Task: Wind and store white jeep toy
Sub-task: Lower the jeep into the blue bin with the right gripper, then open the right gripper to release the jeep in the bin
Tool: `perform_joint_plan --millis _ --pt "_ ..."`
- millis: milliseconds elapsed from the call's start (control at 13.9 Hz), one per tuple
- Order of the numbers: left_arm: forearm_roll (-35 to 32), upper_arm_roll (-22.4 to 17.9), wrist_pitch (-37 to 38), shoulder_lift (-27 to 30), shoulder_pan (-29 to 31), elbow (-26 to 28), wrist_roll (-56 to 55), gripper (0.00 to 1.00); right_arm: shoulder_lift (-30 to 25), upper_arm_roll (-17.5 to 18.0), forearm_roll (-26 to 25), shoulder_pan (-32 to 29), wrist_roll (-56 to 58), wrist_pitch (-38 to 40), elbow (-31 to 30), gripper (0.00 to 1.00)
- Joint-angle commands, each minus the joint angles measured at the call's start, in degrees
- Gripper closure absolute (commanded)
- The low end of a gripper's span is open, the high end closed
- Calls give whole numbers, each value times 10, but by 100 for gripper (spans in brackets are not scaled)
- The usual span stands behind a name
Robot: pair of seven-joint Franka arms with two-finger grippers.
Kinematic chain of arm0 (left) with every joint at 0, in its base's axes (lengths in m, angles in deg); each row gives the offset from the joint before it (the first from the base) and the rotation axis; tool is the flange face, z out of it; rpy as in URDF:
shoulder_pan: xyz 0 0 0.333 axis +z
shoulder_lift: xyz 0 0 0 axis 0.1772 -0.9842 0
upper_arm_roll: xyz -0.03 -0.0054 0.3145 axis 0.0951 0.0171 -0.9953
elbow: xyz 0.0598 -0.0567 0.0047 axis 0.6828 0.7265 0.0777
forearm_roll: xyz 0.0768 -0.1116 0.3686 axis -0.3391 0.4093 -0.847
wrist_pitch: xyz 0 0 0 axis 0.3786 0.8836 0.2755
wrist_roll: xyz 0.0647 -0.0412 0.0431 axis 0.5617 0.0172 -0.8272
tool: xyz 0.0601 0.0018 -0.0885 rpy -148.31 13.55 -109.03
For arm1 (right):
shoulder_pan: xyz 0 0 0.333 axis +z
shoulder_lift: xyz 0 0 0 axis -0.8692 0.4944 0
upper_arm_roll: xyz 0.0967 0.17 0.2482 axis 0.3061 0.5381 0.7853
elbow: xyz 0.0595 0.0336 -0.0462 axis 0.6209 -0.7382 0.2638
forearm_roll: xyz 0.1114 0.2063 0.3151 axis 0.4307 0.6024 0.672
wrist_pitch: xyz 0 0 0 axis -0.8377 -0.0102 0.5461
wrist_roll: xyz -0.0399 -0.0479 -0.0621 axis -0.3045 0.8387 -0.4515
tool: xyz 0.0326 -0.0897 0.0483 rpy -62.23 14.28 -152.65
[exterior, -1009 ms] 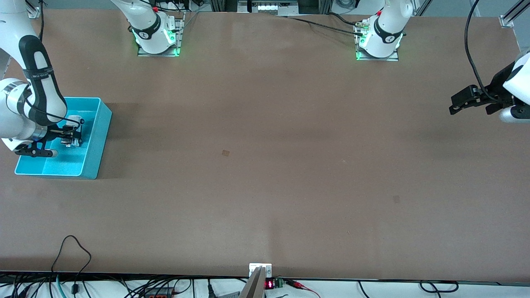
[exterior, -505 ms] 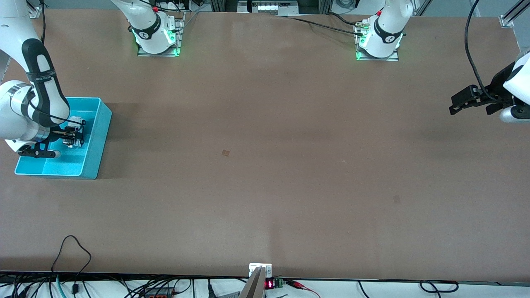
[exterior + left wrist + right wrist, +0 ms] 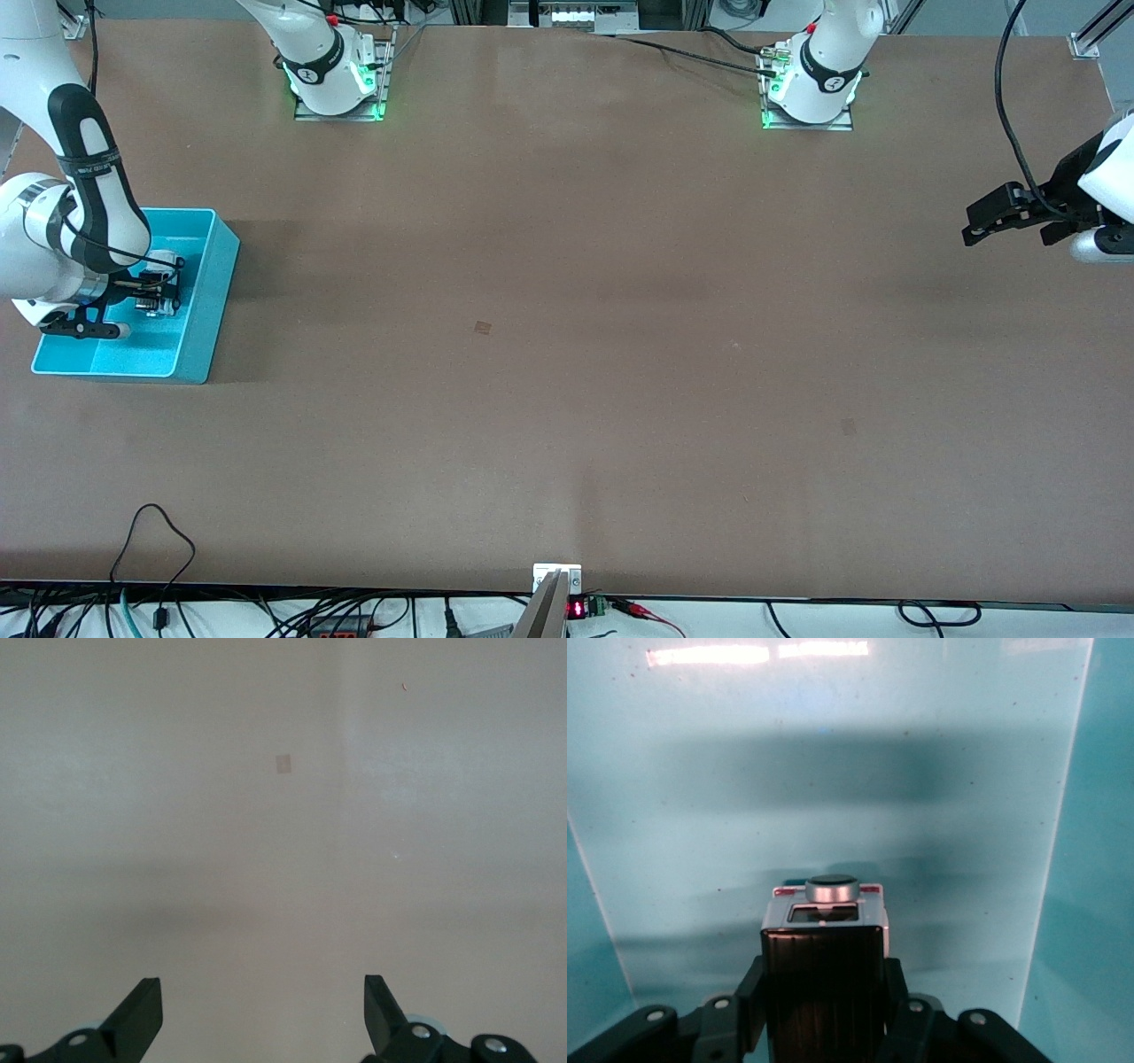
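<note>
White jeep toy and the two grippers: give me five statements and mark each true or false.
1. The right gripper is shut on the white jeep toy. True.
2. The toy is over the cyan bin. True.
3. The left gripper holds a second toy. False: its jaws are open and hold nothing.
4. The cyan bin sits at the left arm's end of the table. False: it is at the right arm's end.
5. The left gripper is over the table. True.

High front camera faces robots, wrist cameras look down close
</note>
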Motion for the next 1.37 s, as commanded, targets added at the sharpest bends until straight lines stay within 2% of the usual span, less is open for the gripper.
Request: perform_joint_plan --millis 0,72,144,216,433,577,649,721,1153,1298 --pt "7 -1 -1 6 1 1 7 0 6 9 2 -11 7 -1 8 62" --pt "7 -1 -1 6 1 1 7 0 6 9 2 -10 7 -1 7 53" --pt "7 -1 -1 6 1 1 7 0 5 9 2 -10 8 -1 7 49" --pt "6 -1 0 6 1 1 7 0 5 9 2 -10 9 -1 8 40" --pt "7 -1 0 6 1 1 7 0 3 10 2 -9 9 -1 8 24" --pt "7 -1 0 6 1 1 7 0 1 10 2 -9 10 0 7 20" --pt "7 -1 0 6 1 1 7 0 -1 10 2 -8 9 1 7 13" --pt "7 -1 0 6 1 1 7 0 -6 10 2 -6 8 3 8 0" --pt "7 -1 -1 7 0 1 7 0 -53 27 8 -4 -1 43 8 0" --pt "7 -1 -4 7 0 0 7 0 -84 34 8 -4 -8 85 13 0"
